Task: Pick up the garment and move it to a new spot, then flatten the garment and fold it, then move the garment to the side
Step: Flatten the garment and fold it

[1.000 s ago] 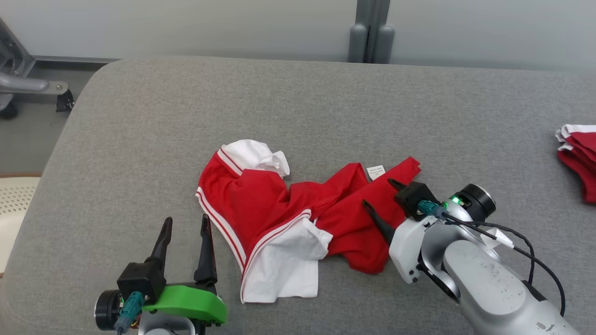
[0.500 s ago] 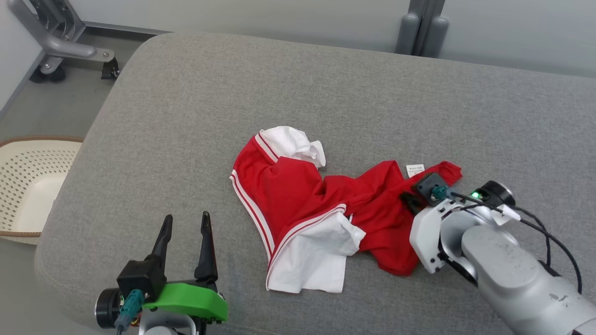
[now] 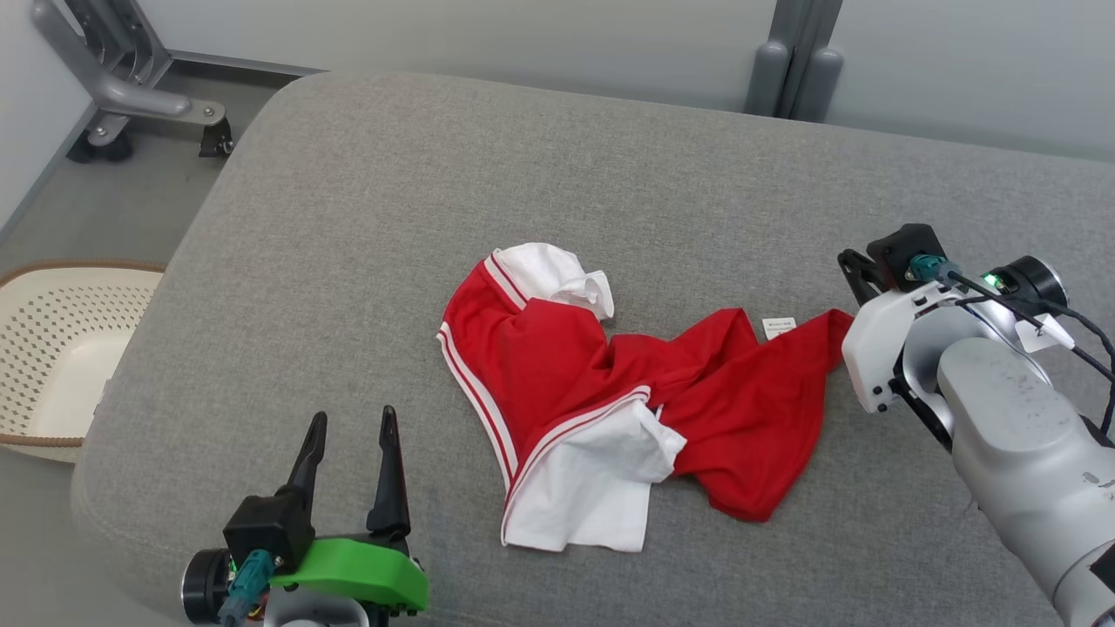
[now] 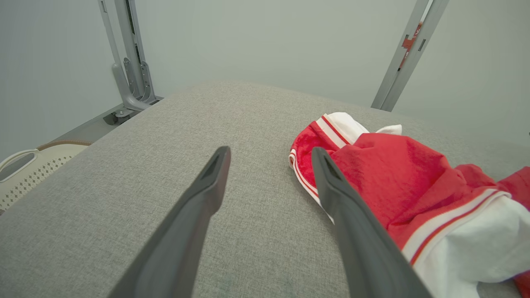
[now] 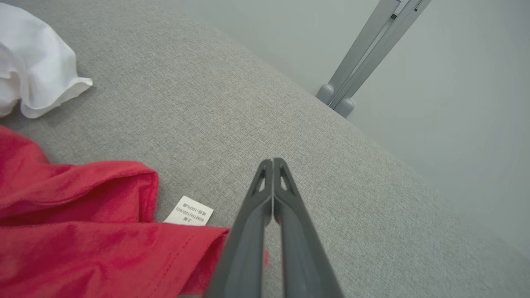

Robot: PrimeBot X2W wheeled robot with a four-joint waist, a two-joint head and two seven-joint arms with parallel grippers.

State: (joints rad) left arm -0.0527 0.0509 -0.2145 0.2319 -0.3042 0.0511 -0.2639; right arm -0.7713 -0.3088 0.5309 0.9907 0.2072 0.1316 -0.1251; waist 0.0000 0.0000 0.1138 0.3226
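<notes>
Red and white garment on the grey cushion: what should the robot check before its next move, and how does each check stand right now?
1. Right gripper shut on a corner of the garment: not ok, there is no cloth in the pinch.
2. Left gripper open and holding nothing: ok.
3. Garment lying flat: not ok, it is bunched and creased.
4. Bare cushion around the garment to move it across: ok.
5. Grip firm enough to carry the cloth: not ok, no cloth is held.

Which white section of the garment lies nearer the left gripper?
The flat white section at the garment's near edge; the other section is bunched at its far side.
</notes>
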